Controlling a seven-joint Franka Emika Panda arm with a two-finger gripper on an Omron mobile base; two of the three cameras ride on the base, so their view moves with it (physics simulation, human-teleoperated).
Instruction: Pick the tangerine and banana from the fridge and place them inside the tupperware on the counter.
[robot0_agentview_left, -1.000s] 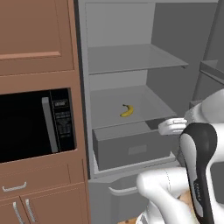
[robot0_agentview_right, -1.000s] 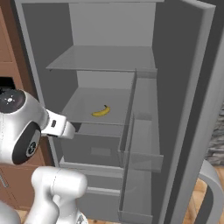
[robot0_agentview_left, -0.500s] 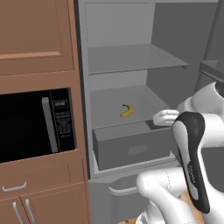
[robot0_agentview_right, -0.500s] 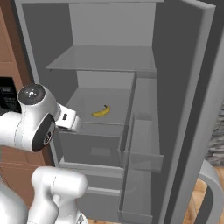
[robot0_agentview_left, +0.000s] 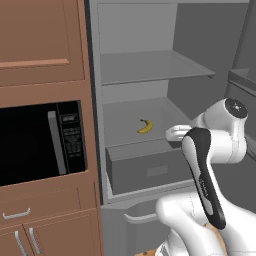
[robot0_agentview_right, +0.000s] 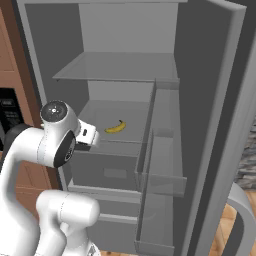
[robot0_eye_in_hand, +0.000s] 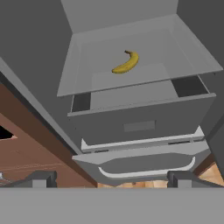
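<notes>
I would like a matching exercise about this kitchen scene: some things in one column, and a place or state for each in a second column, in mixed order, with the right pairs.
Things:
1. banana
2. microwave
3. gripper
4. drawer

Places or states:
A. set in the brown wood cabinetry
B. open, holding nothing
C. lying on the fridge's middle shelf
D. directly below the shelf with the fruit

Pairs: 1-C, 2-A, 3-B, 4-D
</notes>
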